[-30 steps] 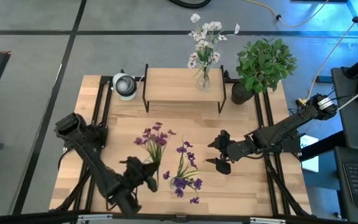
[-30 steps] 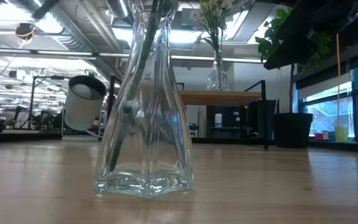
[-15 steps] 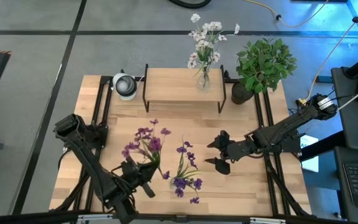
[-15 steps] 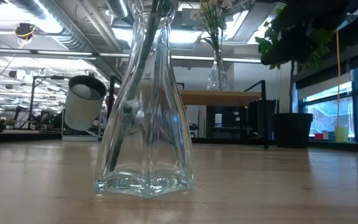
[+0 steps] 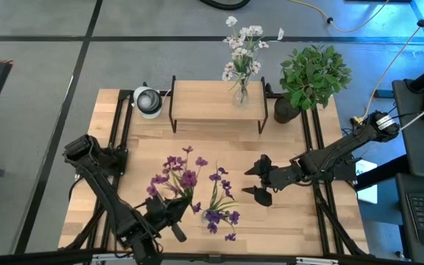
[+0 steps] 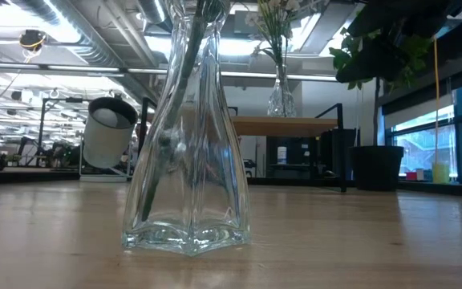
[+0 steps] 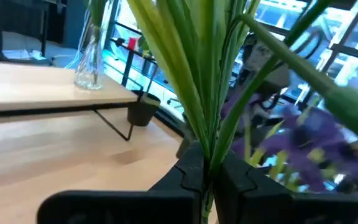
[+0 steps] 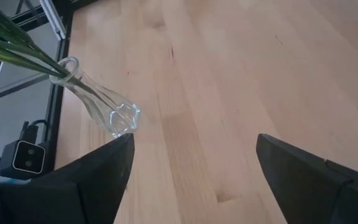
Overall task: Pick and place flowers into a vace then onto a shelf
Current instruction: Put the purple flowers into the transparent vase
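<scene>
My left gripper is near the table's front left, shut on a bunch of purple flowers. Its blossoms spread toward the far edge. Right of it, a clear glass vase stands on its base on the table, with green-stalked purple flowers in its mouth. The shelf stands at the back; on it stands a second glass vase holding the white flowers. My right gripper hangs open over the table's middle, right of the near vase, with nothing between its fingers. My left gripper pinches the bunch's green stalks together between its two fingers, low on the stalks. The fingers lie about level. The stalks fan out beyond the fingers and the purple blossoms are at their far end. The bunch is lifted clear of the table.
A bushy potted plant stands at the shelf's right end and a white round device at its left end. Bare wooden tabletop lies at the front right and between the vase and the shelf.
My left gripper has risen a little, drawn toward the table's near edge and rolled its wrist, still shut on the stalks. The purple bunch has turned with it: its blossoms have swung toward the left and come nearer. The right arm has kept still.
</scene>
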